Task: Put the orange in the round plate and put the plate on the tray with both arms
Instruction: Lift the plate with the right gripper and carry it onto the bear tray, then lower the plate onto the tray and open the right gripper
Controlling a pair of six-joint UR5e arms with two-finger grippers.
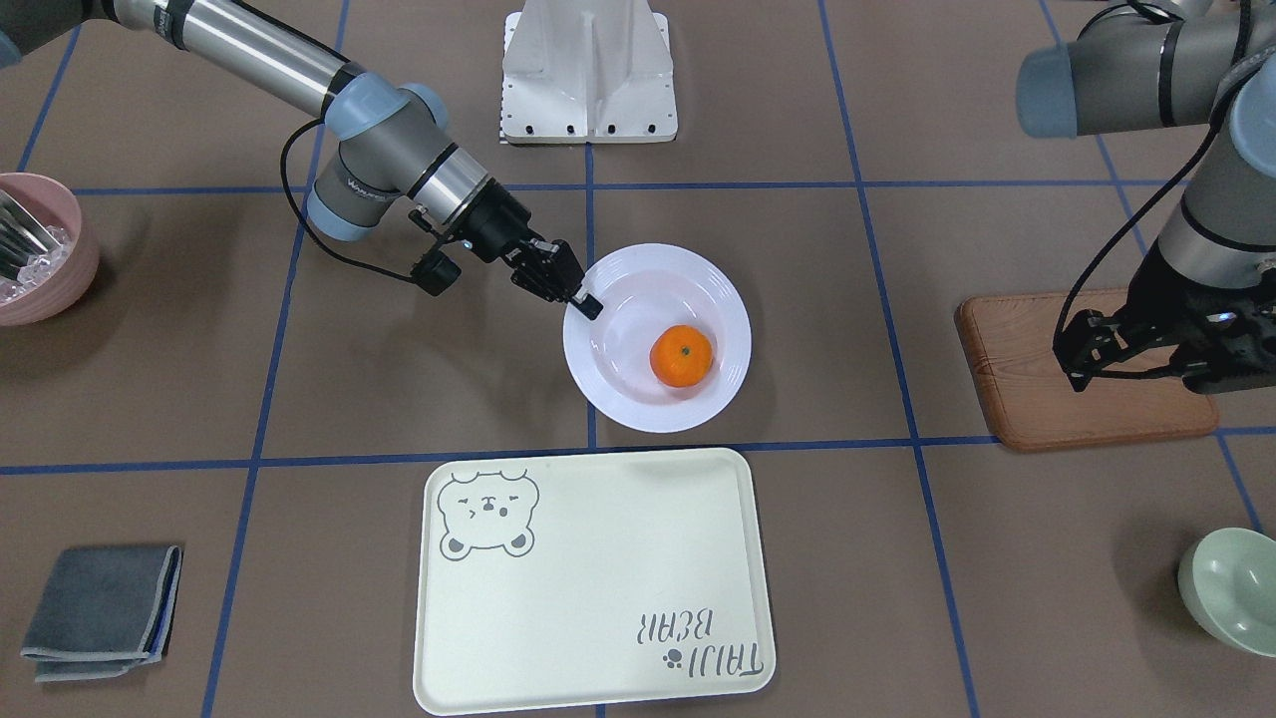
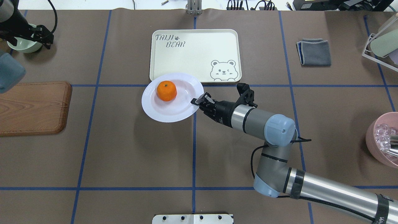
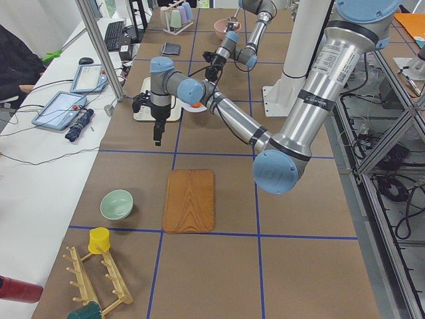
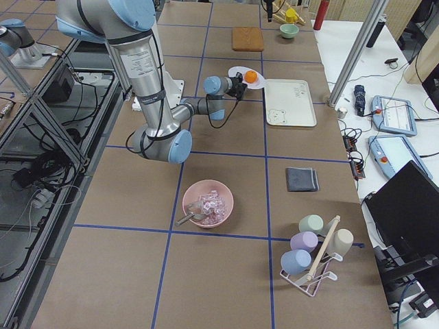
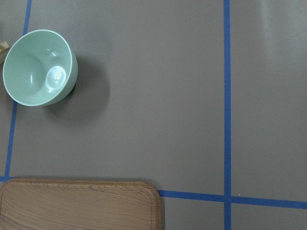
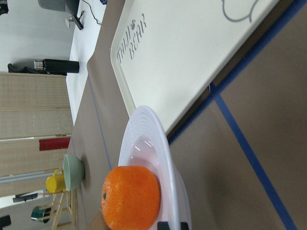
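Brown table [image 1: 299, 379]; glossy white ribbed round plate [image 1: 733, 299] cradles bright orange [image 1: 682, 356].

Bright, even overhead light — soft shadows beside the round plate [image 2: 152, 109], all views sharp.

the orange [image 1: 682, 356] sits in the round plate [image 1: 608, 394] — the plate just on the robot's side of the tray [image 1: 598, 598]. a wooden board [image 1: 1017, 389] lies well to the robot's left, a bowl [image 1: 1231, 588] beyond it — a folded cloth [image 1: 100, 608] right of the tray.
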